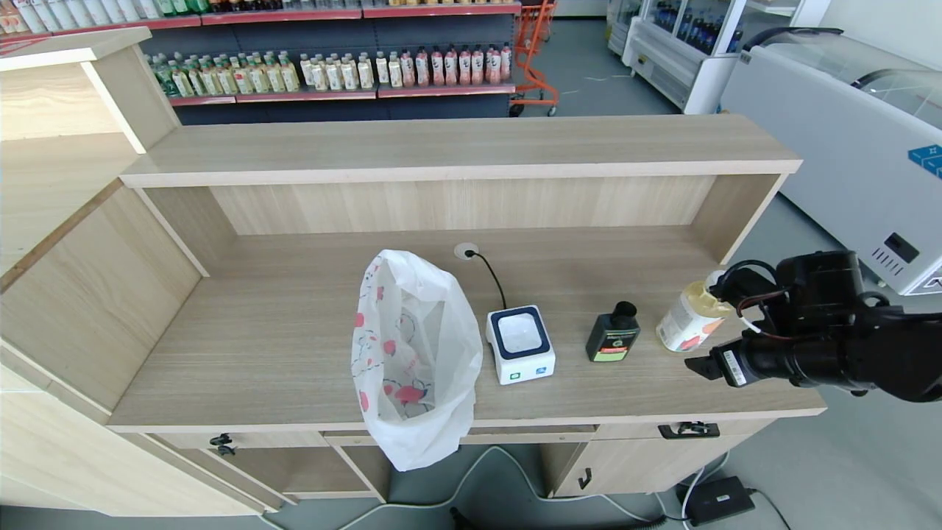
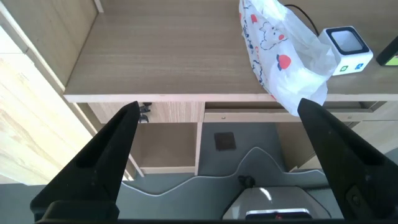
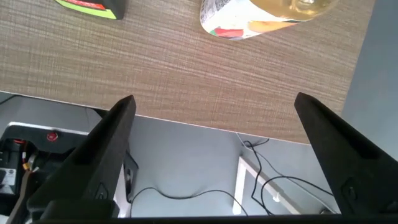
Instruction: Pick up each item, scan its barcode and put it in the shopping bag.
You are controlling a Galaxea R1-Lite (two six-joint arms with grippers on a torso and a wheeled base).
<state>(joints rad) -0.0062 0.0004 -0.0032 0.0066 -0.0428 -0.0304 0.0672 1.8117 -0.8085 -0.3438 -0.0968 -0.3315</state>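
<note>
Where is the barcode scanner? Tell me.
In the head view the barcode scanner sits on the counter, just right of the shopping bag and left of the small dark bottle.

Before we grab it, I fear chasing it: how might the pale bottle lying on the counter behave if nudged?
Lying on its round side, the pale bottle likely rolls. It looks like plastic, so probably light and unlikely to break.

The counter is faced in pale wood grain, matt and finely lined. The shopping bag is made of thin, translucent white plastic, crinkled and faintly glossy. The scanner is cased in smooth white plastic, with a shiny window. The dark bottle and the pale bottle are seen as smooth plastic with printed labels.
</note>
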